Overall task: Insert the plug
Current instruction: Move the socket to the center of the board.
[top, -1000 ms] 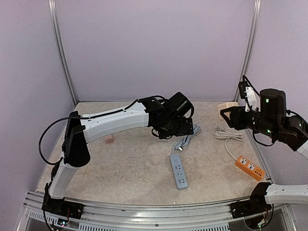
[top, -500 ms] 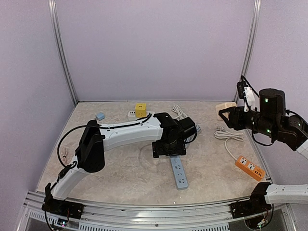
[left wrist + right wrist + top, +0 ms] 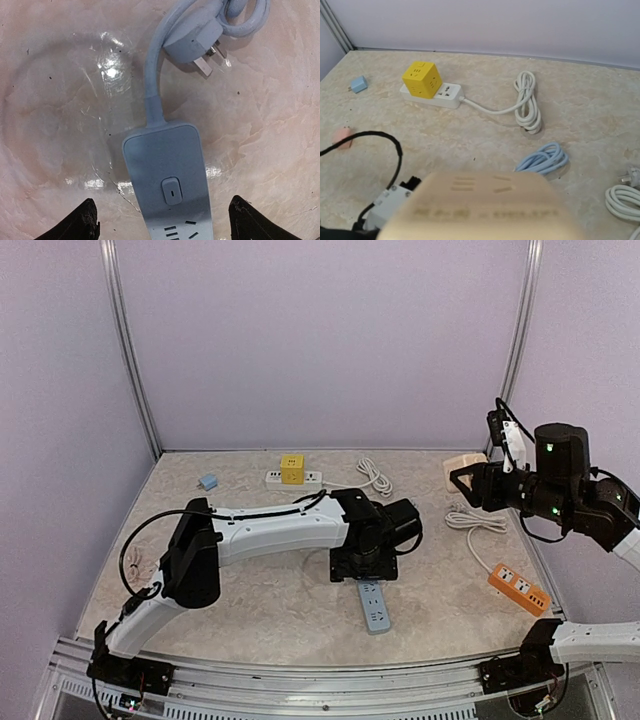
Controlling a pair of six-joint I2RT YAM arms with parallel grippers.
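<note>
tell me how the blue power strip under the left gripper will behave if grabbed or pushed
The power strip looks like a rigid plastic bar, so it should lift stiffly. The table is glossy, so a push would probably slide it rather than tip it. Its cable is floppy and would trail, dragging the plug.

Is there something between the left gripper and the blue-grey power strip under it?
Nothing visible does. The left gripper has its open fingers on either side of the power strip at its switch end. The strip's own plug and cable lie beyond that end, out of the path.
</note>
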